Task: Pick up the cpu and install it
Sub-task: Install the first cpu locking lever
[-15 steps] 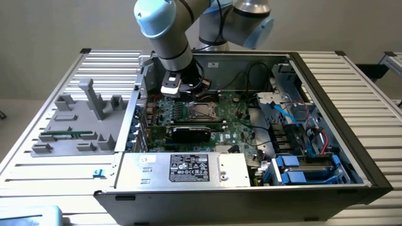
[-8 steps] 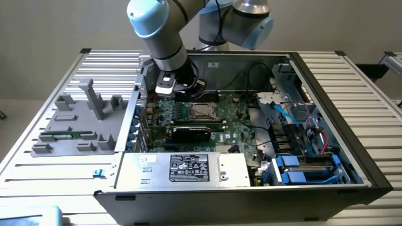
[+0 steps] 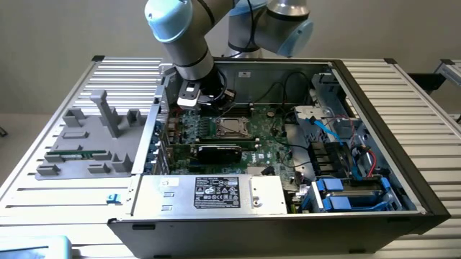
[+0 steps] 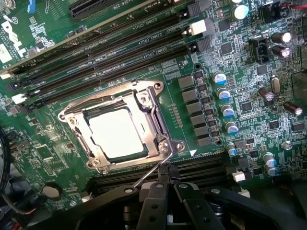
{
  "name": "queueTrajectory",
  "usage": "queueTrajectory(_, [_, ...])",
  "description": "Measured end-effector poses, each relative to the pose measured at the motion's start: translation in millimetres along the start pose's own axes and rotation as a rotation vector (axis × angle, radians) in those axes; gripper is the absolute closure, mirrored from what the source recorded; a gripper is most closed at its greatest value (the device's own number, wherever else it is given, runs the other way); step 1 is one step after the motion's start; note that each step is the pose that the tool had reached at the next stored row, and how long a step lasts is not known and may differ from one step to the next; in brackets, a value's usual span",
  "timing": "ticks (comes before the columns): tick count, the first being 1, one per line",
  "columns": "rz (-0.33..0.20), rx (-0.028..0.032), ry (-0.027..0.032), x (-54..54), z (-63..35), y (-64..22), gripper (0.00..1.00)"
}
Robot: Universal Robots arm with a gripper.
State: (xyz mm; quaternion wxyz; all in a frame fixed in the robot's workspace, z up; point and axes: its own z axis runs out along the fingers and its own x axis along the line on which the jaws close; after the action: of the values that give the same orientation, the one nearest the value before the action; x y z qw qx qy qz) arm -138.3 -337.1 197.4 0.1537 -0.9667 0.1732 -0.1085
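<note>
The cpu (image 4: 116, 132), a pale square chip, lies seated in the motherboard socket, with the metal retention frame (image 4: 154, 120) closed around its edges. My gripper (image 4: 169, 184) is shut, its black fingers pressed together just beside the socket's corner. The thin wire socket lever (image 4: 149, 174) slants across right at the fingertips; it is not pinched. In the exterior view my gripper (image 3: 204, 108) hangs inside the open computer case, just to the exterior view's left of the socket (image 3: 232, 127).
Empty memory slots (image 4: 110, 48) run beside the socket, and capacitors (image 4: 225, 103) stand along its other side. A black graphics card (image 3: 219, 151) sits below the socket. The power supply (image 3: 216, 194) fills the left of the case front. A grey fixture (image 3: 86, 145) holding a green memory stick lies outside the case.
</note>
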Motion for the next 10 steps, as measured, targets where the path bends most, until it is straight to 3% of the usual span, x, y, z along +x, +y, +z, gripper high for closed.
queueTrajectory(10, [0.003,-0.0089,0.0042,-0.9,2.6,0.0,0.89])
